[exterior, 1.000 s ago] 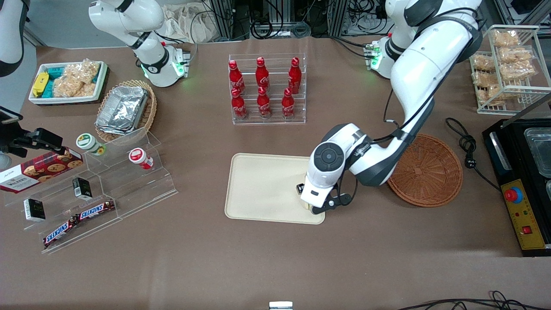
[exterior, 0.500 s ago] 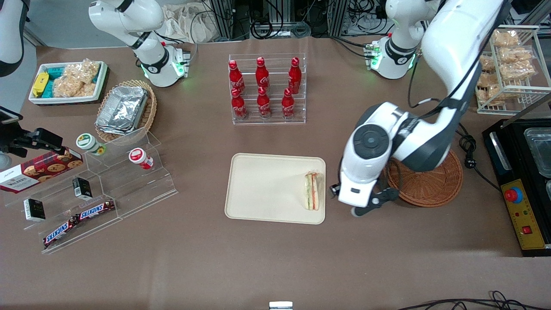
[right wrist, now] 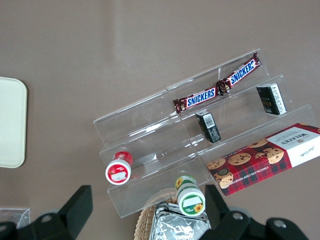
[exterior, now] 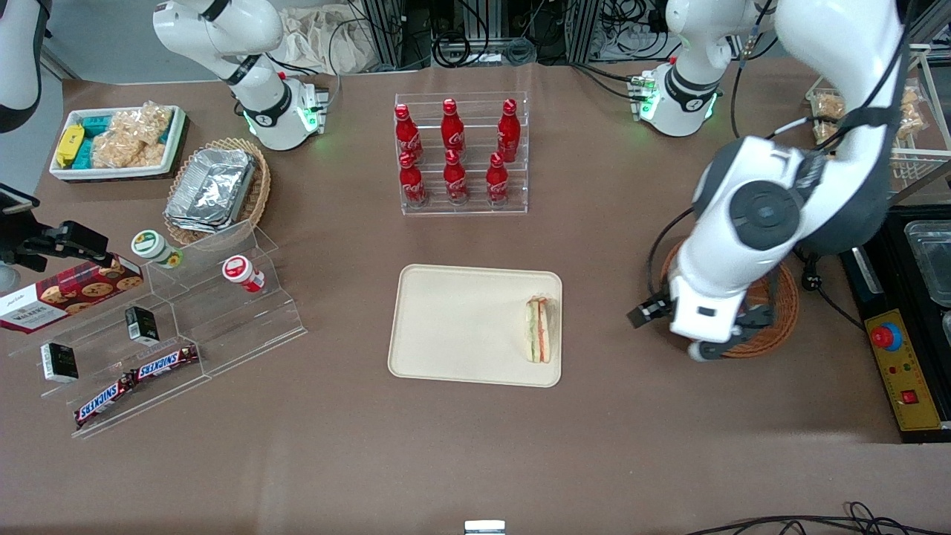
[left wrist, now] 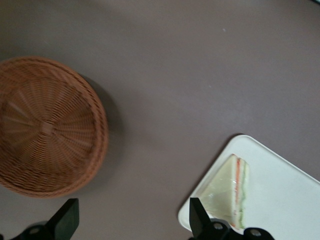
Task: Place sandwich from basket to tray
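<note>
The sandwich (exterior: 539,329) lies on the cream tray (exterior: 461,327), close to the tray's edge that faces the basket; it also shows in the left wrist view as the sandwich (left wrist: 231,192) on the tray (left wrist: 285,195). The reddish-brown wicker basket (left wrist: 47,125) holds nothing; in the front view the arm covers most of the basket (exterior: 786,316). My gripper (exterior: 709,331) hangs raised over the basket's rim nearest the tray. In the wrist view the gripper (left wrist: 132,222) is open, with only bare table between its fingers.
A clear rack of red bottles (exterior: 461,152) stands farther from the front camera than the tray. A stepped acrylic shelf of snacks (exterior: 171,327), a tan basket of foil containers (exterior: 215,189) and a white snack box (exterior: 115,141) lie toward the parked arm's end. A black machine (exterior: 906,319) sits beside the basket.
The gripper let go of the sandwich on the tray, rose and swung away toward the basket. The sandwich stays where it was set down.
</note>
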`<state>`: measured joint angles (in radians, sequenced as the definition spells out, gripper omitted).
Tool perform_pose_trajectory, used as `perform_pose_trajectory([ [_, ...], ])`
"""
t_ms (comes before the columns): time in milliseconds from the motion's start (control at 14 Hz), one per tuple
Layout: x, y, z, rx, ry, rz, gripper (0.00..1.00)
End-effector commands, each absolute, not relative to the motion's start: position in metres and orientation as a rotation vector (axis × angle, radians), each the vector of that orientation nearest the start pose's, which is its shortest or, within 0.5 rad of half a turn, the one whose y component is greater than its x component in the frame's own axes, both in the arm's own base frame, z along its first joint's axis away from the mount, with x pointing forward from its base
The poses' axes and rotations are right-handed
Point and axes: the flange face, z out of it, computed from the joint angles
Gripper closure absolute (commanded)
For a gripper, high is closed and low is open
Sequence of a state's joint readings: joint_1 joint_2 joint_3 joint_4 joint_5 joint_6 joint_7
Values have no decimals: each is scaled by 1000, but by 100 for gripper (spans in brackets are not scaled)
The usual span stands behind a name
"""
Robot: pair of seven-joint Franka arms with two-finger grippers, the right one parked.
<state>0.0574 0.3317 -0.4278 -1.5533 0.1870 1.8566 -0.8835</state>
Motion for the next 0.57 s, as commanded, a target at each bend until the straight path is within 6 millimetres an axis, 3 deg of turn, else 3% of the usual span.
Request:
perform_pose_trajectory([
  [0,593,-151,492,-3030,-666,-22,1],
  [286,565,-96,520,-3076,-535,-2,1],
  [500,552,-70,529,-3083,-411,66,1],
])
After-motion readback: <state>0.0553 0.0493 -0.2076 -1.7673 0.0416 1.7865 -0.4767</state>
